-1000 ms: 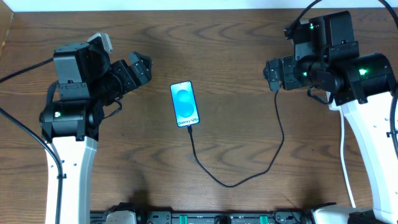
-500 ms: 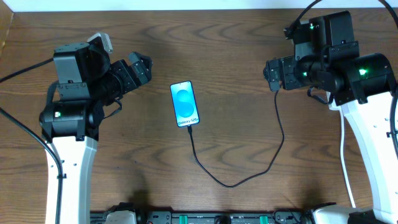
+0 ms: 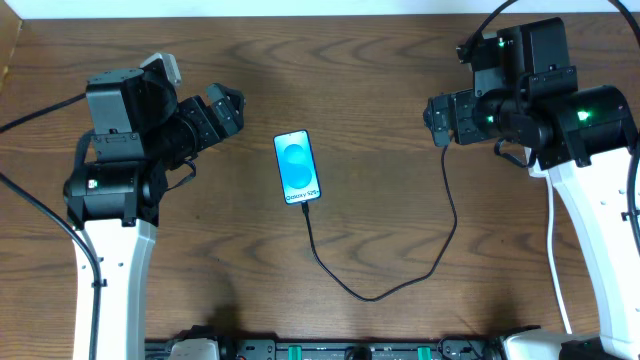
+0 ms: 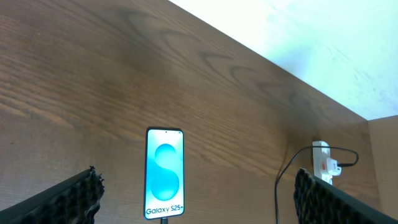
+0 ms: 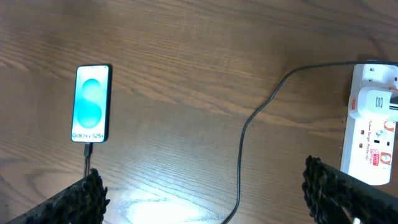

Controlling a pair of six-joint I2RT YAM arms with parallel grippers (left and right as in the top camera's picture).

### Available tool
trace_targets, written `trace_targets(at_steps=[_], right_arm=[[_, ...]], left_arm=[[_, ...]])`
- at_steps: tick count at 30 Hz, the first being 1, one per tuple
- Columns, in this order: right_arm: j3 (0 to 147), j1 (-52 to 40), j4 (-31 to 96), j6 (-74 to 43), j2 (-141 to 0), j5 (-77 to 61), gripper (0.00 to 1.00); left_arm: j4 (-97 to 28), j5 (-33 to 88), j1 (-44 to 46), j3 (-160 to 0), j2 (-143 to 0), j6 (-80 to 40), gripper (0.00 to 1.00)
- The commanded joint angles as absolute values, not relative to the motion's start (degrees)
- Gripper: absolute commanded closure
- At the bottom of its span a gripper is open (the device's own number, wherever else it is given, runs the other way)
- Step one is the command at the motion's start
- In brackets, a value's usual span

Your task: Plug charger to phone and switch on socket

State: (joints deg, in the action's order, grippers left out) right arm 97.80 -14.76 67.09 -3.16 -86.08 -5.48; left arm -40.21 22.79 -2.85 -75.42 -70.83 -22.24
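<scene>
1. The phone (image 3: 298,167), labelled "Galaxy S25", lies mid-worktop (image 3: 380,60); the charger (image 3: 380,294) meets its 6 o'clock end.
2. The socket (image 5: 373,134) sits at the phone's 3 o'clock.
3. The left tool (image 3: 230,110) and right tool (image 3: 436,118) gape wide, holding nothing.

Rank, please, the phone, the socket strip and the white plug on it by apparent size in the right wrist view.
1. socket strip, largest even though the frame edge cuts it off.
2. phone.
3. white plug, clearly smallest.
</scene>
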Motion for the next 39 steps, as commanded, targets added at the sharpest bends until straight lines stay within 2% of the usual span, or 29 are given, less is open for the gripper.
trace_targets(at_steps=[1,9,15,20,24,33,39], right_arm=[[98.13,-15.09,67.29,-3.14,-85.65,-4.84,0.01],[97.54,-15.0,66.28,-2.04,-85.93,-4.03,0.01],[89.65,-14.72,59.48,-2.02,-80.2,4.62,0.01],[77.6,-13.69,48.77,-0.86,-70.37,7.38,0.01],[64.62,-9.39,37.36,-0.1,-58.61,6.72,0.01],[39.16,-2.04,21.45,0.89,-32.93,5.63,0.01],[24.49,-1.91,12.64,1.8,-18.72,4.91,0.01]], left_arm=[[-40.29,23.14,-2.98,-75.61,-70.78,-21.28,0.01],[-40.29,23.11,-2.98,-75.61,-70.78,-21.28,0.01],[-40.29,23.14,-2.98,-75.61,-70.78,-21.28,0.01],[-40.29,23.11,-2.98,-75.61,-70.78,-21.28,0.01],[-40.29,23.14,-2.98,-75.61,-70.78,-21.28,0.01],[-40.27,23.14,-2.98,-75.61,-70.78,-21.28,0.01],[-40.29,23.11,-2.98,-75.61,-70.78,-21.28,0.01]])
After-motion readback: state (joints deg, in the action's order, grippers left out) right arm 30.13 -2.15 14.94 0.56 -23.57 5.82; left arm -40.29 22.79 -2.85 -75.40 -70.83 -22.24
